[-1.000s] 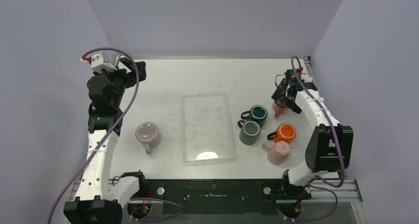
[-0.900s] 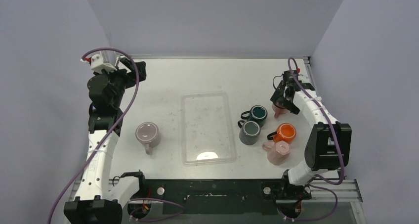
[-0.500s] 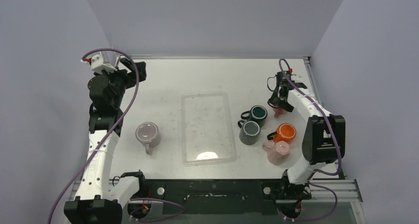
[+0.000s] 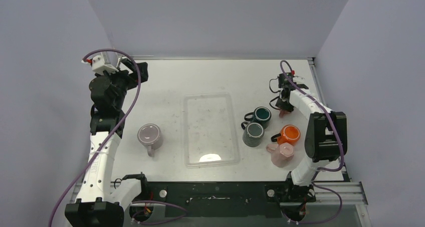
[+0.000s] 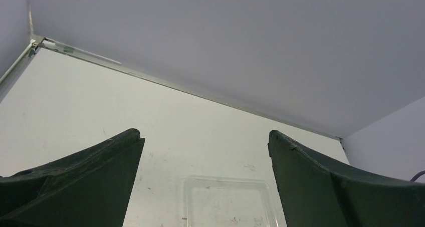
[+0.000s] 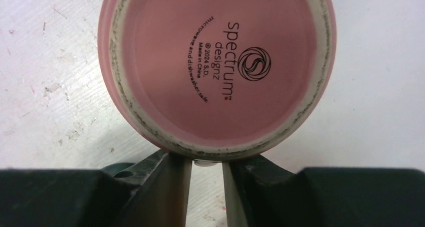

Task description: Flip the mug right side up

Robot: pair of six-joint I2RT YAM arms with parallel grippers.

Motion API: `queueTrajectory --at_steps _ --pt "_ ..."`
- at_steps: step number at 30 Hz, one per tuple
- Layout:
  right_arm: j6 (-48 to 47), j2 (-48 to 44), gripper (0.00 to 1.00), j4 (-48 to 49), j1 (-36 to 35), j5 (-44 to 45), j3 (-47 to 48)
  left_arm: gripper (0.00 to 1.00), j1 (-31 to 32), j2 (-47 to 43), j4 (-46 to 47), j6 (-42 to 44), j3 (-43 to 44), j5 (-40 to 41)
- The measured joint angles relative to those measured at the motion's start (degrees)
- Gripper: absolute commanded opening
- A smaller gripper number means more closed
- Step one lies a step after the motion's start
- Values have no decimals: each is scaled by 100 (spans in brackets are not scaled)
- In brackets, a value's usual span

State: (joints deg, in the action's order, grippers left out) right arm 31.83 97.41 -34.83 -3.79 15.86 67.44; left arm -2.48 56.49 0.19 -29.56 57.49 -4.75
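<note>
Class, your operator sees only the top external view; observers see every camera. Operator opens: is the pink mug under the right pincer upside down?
Observer: Yes; the right wrist view shows the base of the pink mug facing the camera, maker's print on it.
Operator: Is the right pincer gripping?
Observer: Its fingers stand nearly together, pinching a pale piece at the mug's edge, likely the handle.
Operator: And the left pincer?
Observer: Wide open, holding nothing.

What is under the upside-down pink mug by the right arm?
White table shows around the pink mug. Its printed base faces up and covers whatever is underneath, so that is hidden.
</note>
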Motion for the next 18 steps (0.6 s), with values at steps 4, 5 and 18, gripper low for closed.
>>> queueTrajectory --at_steps 4,5,18 --pt "-33 11 5 70 0 129 0 96 0 0 0 -11 -2 13" --pt "-42 11 5 101 0 151 0 96 0 0 0 -20 -4 22" --pt "-181 -330 5 671 7 295 -382 96 0 2 -4 -332 -28 37"
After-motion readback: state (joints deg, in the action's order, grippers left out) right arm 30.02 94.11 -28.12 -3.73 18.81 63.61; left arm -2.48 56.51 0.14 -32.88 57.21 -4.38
